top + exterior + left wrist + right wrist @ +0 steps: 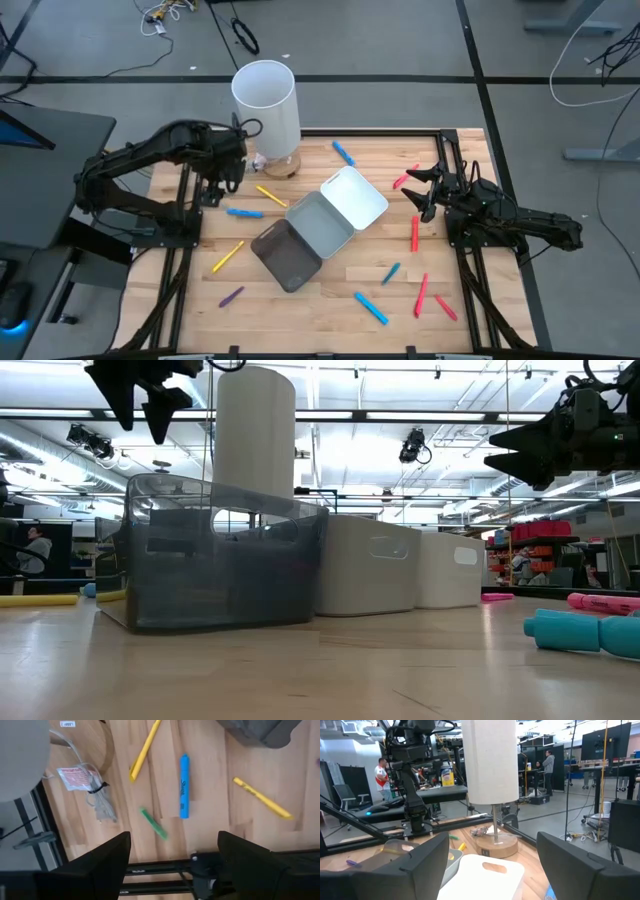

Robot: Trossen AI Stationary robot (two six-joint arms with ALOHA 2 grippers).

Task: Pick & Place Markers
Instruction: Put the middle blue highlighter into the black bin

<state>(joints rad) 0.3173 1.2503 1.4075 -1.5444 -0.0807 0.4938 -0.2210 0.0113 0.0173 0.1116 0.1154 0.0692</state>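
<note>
Markers lie scattered flat on the wooden table (330, 300): a blue one (184, 785), two yellow ones (145, 750) (262, 797) and a small green one (153, 823) below my left gripper. Red ones (415, 232) and blue ones (370, 307) lie toward the right side, and a purple one (231, 297) near the front. My left gripper (213, 190) (172, 865) hovers open above the table's left edge, fingers pointing down. My right gripper (422, 192) (492, 865) is open and raised beside the white tray (355, 198).
Three trays sit joined in a diagonal row mid-table: white, grey (318, 225) and dark (286, 256). A tall white cylinder (266, 105) stands on a round wooden base at the far left, with a tagged cable bundle (87, 782) beside it. People stand in the room beyond (381, 775).
</note>
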